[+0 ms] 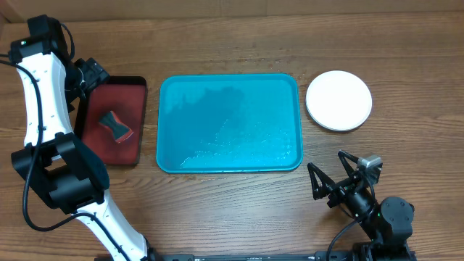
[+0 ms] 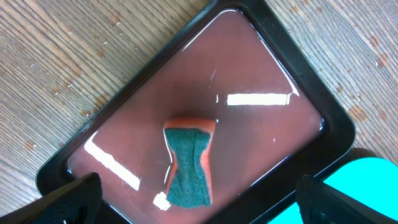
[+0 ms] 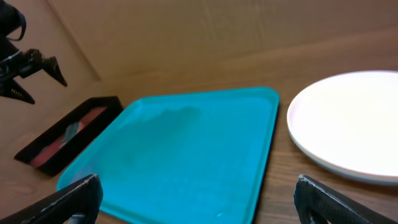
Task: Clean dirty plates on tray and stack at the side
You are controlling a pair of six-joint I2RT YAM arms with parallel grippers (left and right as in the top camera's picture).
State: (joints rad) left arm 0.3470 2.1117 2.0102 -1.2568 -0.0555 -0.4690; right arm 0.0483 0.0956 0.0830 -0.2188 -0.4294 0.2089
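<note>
The turquoise tray (image 1: 229, 123) lies in the middle of the table with nothing on it, its floor wet and shiny; the right wrist view shows it too (image 3: 186, 149). A round white plate (image 1: 338, 100) rests on the wood tabletop just right of the tray, also in the right wrist view (image 3: 348, 124). My right gripper (image 1: 326, 160) hovers open near the front right, short of the tray's near right corner, jaws wide (image 3: 198, 186) and holding nothing. My left gripper (image 1: 90, 75) is open above the small red tray, with nothing between its fingers (image 2: 198, 186).
A dark-red tray with a black rim (image 1: 134, 156) sits left of the turquoise tray, holding shallow water. In it lies an orange sponge with a green scrub face (image 2: 189, 165), below my left gripper. A cardboard wall (image 3: 217, 31) stands along the table's far edge.
</note>
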